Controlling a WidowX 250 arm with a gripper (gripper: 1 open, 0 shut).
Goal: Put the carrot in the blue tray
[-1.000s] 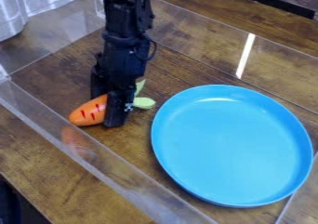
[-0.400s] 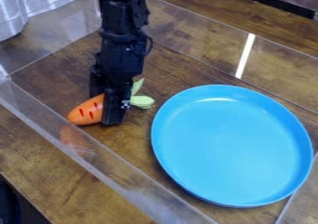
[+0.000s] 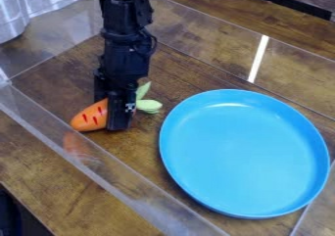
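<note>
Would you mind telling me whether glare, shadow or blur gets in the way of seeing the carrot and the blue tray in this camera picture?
In the camera view, a bright white streak of glare lies on the wooden table beyond the blue tray, which is evenly lit and clear. The carrot is soft but readable, partly hidden by the dark gripper, whose black body lacks detail.

The carrot (image 3: pixel 94 116) lies on the table (image 3: pixel 78 186), left of the blue tray (image 3: pixel 245 152), the end effector (image 3: pixel 119 118) over it.
</note>
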